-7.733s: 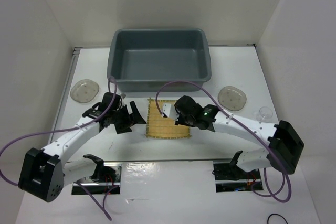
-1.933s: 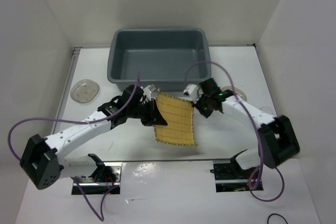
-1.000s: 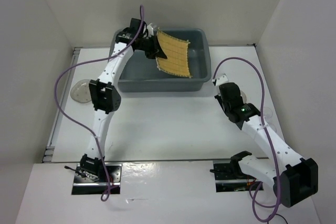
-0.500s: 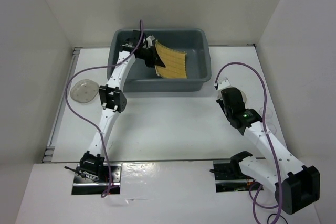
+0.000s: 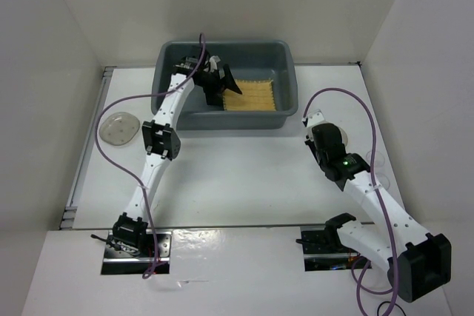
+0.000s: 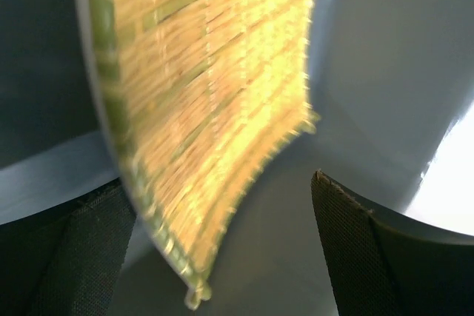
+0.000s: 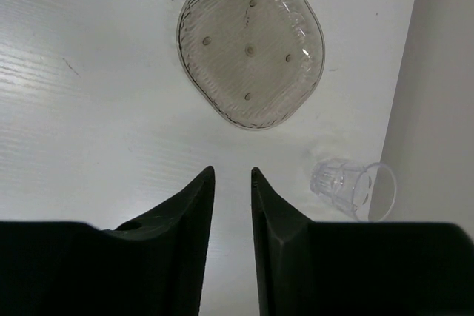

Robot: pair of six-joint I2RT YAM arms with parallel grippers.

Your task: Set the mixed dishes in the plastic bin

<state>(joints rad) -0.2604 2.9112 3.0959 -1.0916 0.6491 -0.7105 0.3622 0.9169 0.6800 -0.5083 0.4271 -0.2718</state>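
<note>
The grey plastic bin (image 5: 226, 44) stands at the back of the table. Inside it lies the yellow woven mat (image 5: 253, 98), on the right part of the floor. My left gripper (image 5: 222, 85) hovers in the bin just left of the mat, open. In the left wrist view the mat (image 6: 200, 94) is blurred and loose between the wide-apart fingers (image 6: 385, 249). My right gripper (image 7: 232, 174) hangs over the table just short of a brownish plate (image 7: 250, 42), jaws narrowly parted with nothing between them. A clear glass cup (image 7: 352, 186) stands upright to the right.
A second brownish plate (image 5: 118, 127) sits on the table at the far left. The glass cup (image 5: 374, 160) stands close to the right wall. White walls enclose the table on three sides. The right arm (image 5: 370, 197) stretches from the near right.
My left gripper has opened and let go of the mat, which has dropped flat onto the bin floor. The right gripper's jaws have parted slightly over the right plate.
</note>
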